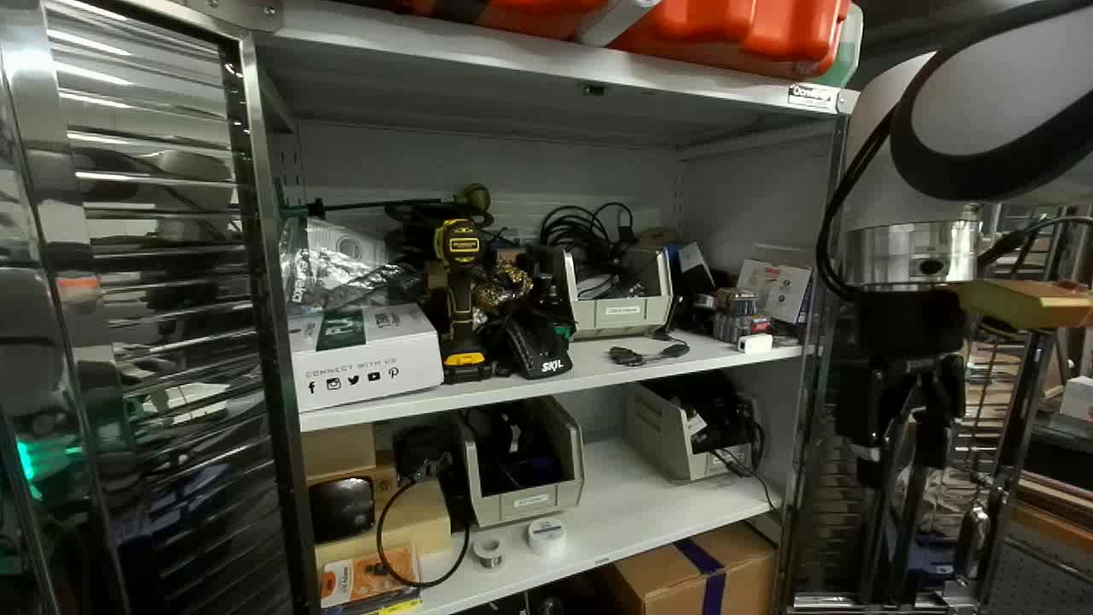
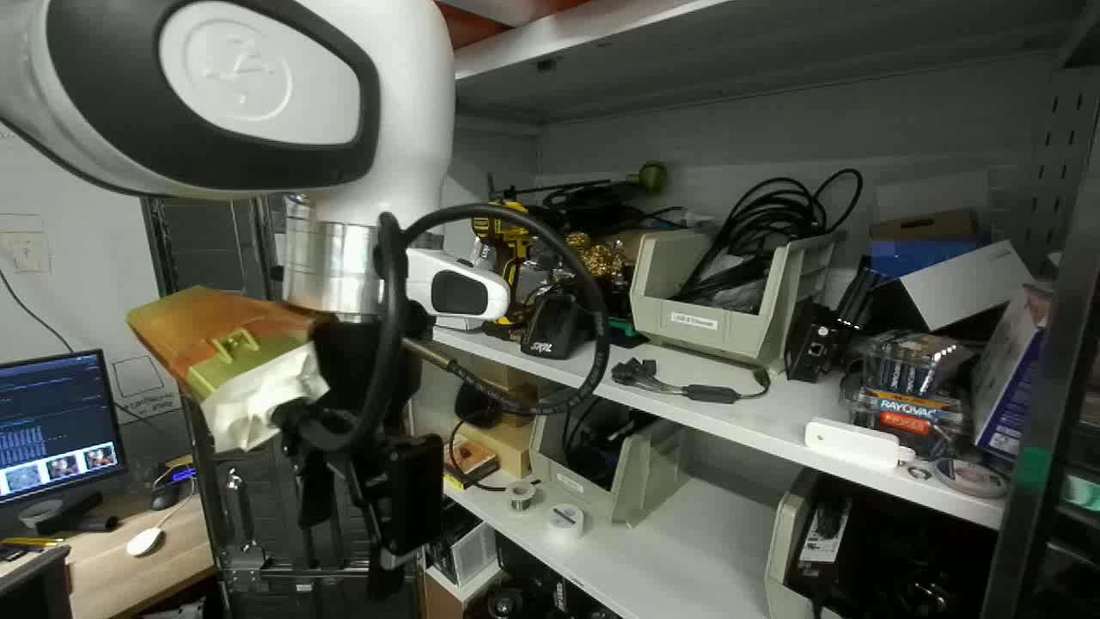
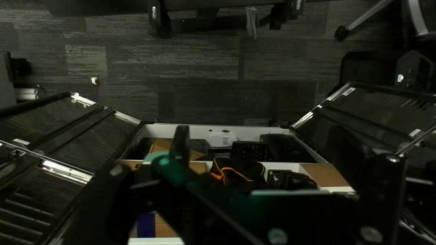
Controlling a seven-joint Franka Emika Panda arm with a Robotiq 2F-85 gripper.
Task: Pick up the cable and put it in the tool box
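Observation:
The cable (image 1: 645, 352) is short and black, with bunched plugs at one end. It lies near the front edge of the upper shelf in both exterior views (image 2: 687, 389). The tool box (image 2: 722, 331) looks to be the pale grey-white, labelled box just behind the cable; it also shows in an exterior view (image 1: 619, 318) and holds coiled black cables. My gripper (image 2: 348, 550) hangs downward outside the shelf, well apart from both. It shows in an exterior view (image 1: 907, 495) and the wrist view (image 3: 235, 163). Its fingers look spread with nothing between. Cable and tool box are outside the wrist view.
A white printed carton (image 1: 367, 359), yellow-black drill (image 1: 461, 290) and battery packs (image 2: 911, 404) share the upper shelf (image 1: 589, 371). Similar grey boxes (image 1: 525, 500) (image 1: 696, 436) stand on the shelf below. Open metal doors (image 1: 162, 342) flank the cabinet. A thick black hose (image 2: 593, 284) loops beside the wrist.

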